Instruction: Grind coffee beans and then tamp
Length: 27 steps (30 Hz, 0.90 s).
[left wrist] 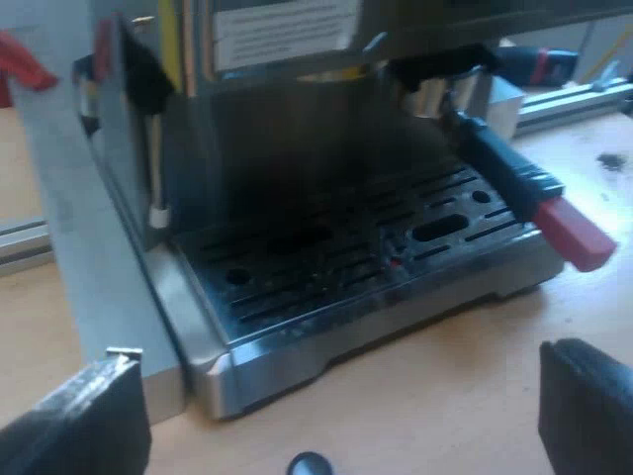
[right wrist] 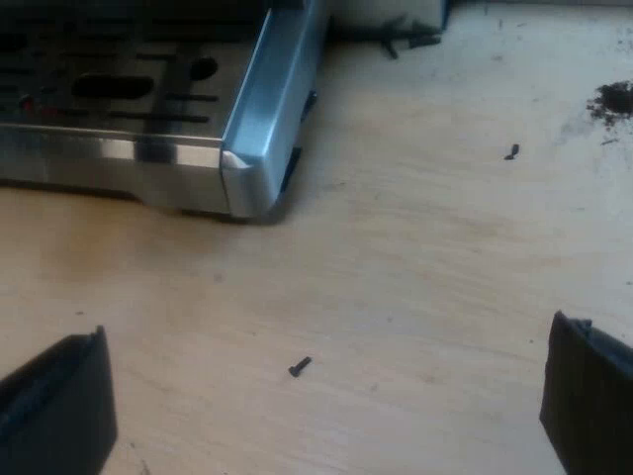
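1. The left gripper (left wrist: 346,376) hangs over the wooden table (left wrist: 445,396), just before the espresso machine (left wrist: 287,129); its two black fingers stand wide apart and hold nothing.
2. The machine's slotted drip tray (left wrist: 346,257) ends in a bright metal front edge with a rounded corner; a strip of bare wood lies between that edge and the left fingers.
3. The holder (left wrist: 435,84) sits locked into the machine's front, above the tray; its dark handle (left wrist: 499,158) slopes down and outward; the red end (left wrist: 577,236) reaches past the tray's edge.
4. The right gripper (right wrist: 326,341) is spread wide and empty over open table; the tray's rounded corner is near, clear of both fingers.
5. A small dark screw (right wrist: 300,366) lies on the wood between the right fingers; spilled coffee grounds (right wrist: 615,99) lie well apart from the tray.
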### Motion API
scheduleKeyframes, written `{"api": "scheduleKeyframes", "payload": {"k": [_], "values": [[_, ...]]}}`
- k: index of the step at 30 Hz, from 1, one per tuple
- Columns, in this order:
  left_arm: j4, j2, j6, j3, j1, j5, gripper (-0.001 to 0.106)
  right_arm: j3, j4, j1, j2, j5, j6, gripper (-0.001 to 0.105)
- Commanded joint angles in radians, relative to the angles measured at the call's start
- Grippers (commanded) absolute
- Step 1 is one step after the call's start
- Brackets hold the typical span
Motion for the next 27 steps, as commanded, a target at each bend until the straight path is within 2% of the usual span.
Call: {"api": "scheduleKeyframes", "payload": {"k": [1,6,10,11,15,21,27], "values": [[-0.04,0.023,-0.017,-0.005,-0.042,0.059,0.084,-0.058,0.004,0.032,0.053,-0.035,-0.014,0.086],[-0.093,0.062,0.015,-0.005,-0.123,0.113,0.083,-0.115,0.004,0.128,0.145,-0.108,-0.014,0.083],[-0.13,0.098,0.046,0.001,-0.174,0.164,0.083,-0.12,0.0,0.195,0.182,-0.121,-0.014,0.083],[-0.162,0.118,0.055,0.013,-0.204,0.199,0.083,-0.12,-0.005,0.226,0.195,-0.126,-0.014,0.083],[-0.247,0.166,0.057,0.054,-0.256,0.261,0.083,-0.118,-0.051,0.365,0.238,-0.127,-0.014,0.081],[-0.364,0.225,0.057,0.13,-0.297,0.31,0.083,-0.113,-0.128,0.551,0.291,-0.031,-0.002,0.081],[-0.408,0.273,0.059,0.194,-0.308,0.34,0.083,-0.073,-0.25,0.756,0.336,0.165,0.066,0.081]]}}
